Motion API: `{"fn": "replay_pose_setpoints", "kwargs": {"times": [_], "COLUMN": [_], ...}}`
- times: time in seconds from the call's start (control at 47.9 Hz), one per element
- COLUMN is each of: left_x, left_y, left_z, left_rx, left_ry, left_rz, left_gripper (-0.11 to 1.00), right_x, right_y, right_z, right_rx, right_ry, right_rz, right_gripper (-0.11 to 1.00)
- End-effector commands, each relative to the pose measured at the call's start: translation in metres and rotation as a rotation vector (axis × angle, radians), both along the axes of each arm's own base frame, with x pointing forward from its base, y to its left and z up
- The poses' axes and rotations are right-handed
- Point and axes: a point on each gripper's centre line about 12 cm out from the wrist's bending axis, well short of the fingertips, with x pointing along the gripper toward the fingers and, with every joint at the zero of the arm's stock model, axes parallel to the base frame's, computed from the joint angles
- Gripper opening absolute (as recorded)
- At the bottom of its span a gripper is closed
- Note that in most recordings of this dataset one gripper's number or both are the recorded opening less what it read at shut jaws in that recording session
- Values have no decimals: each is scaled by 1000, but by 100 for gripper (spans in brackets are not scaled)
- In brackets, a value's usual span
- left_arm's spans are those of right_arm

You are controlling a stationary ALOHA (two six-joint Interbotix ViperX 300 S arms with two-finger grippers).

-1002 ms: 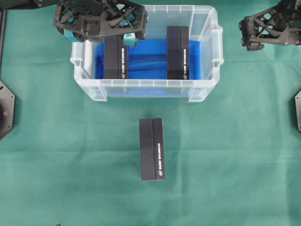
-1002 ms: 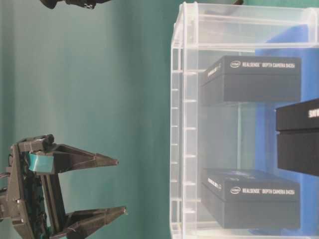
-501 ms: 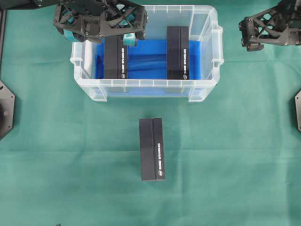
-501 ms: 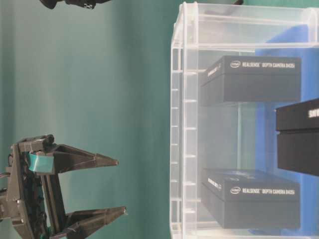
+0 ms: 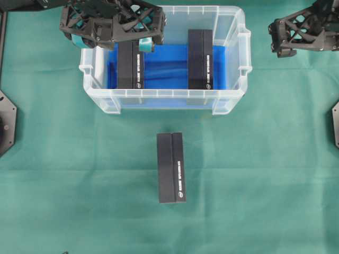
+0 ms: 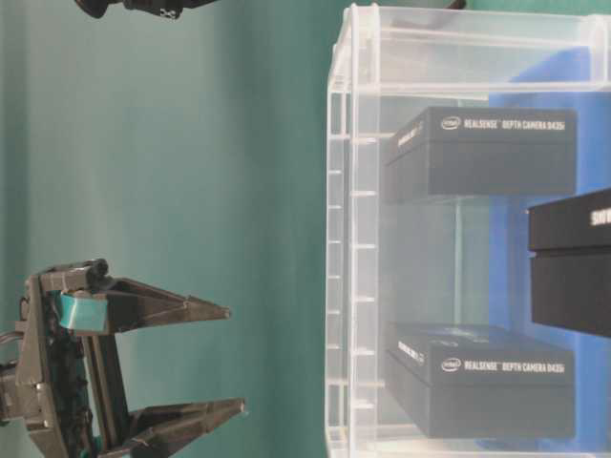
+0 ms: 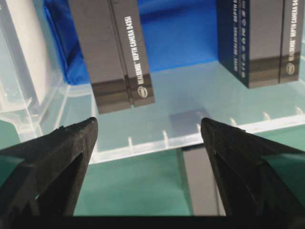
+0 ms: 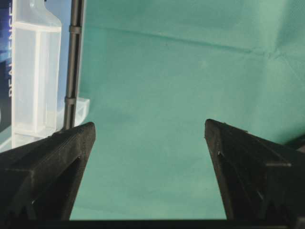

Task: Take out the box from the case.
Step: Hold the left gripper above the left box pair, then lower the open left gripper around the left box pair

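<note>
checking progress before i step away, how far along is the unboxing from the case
Done: one black box already lies on the green cloth outside the case. In hand: nothing; the left gripper hangs open above the left box inside, and the right gripper is open, off to the side. Left: two boxes, including the right box.

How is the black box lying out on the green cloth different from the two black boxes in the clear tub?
The box on the cloth lies outside the case, on the green cloth; the left box and right box sit inside on blue lining. The left tool hangs over the left one. All look alike.
</note>
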Motion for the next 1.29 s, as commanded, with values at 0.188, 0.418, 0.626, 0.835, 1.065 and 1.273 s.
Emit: {"fn": "replay_pose_setpoints", "kwargs": {"times": [0.188, 0.418, 0.626, 0.835, 1.065, 1.273], "left_x": [-4, -4, -5, -7, -5, -7], "left_y": [-1, 1, 5, 8, 15, 21], "left_z": [13, 3, -13, -27, -44, -59], "left_rx": [12, 19, 16, 13, 20, 17], "left_ry": [-35, -29, -24, -7, -21, -17], "left_rz": [2, 7, 21, 31, 40, 51], "left_gripper": [89, 89, 89, 89, 89, 89], "right_x": [0, 0, 0, 0, 0, 2], "right_y": [1, 2, 3, 3, 4, 3], "right_z": [7, 7, 6, 6, 6, 6], "right_rx": [-12, -9, -9, -11, -13, -20], "right_ry": [-25, -26, -24, -22, -21, -36], "right_rz": [5, 8, 14, 16, 18, 22], "right_gripper": [91, 91, 91, 91, 91, 91]}}
